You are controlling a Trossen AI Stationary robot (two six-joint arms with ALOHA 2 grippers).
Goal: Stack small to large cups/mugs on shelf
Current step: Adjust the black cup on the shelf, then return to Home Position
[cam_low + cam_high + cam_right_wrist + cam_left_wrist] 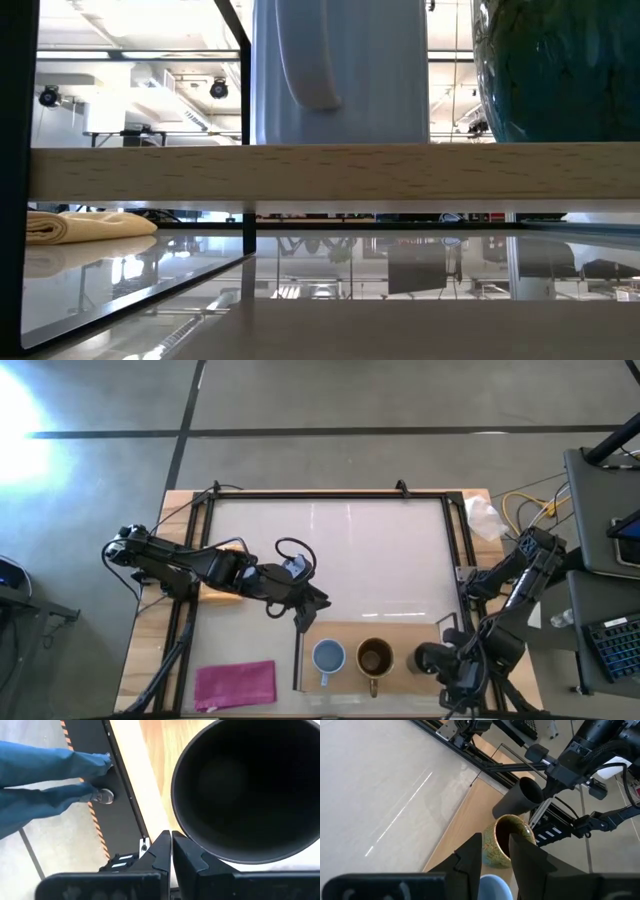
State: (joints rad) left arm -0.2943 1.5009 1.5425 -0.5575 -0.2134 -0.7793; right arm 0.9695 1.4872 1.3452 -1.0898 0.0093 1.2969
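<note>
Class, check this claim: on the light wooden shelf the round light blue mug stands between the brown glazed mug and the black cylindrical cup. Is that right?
Not quite. The brown glazed mug is the middle one: on the light wooden shelf it stands between the light blue mug and the black cylindrical cup, with the blue mug at the end nearer the left arm. The high view shows the row plainly.

A pale glossy table top [330,555] is filling the frame's middle. At its lower edge a light wooden shelf board [345,632] is carrying a light blue mug [328,656] and a brown mug [375,657]; a pink cloth [235,684] is lying lower left.
</note>
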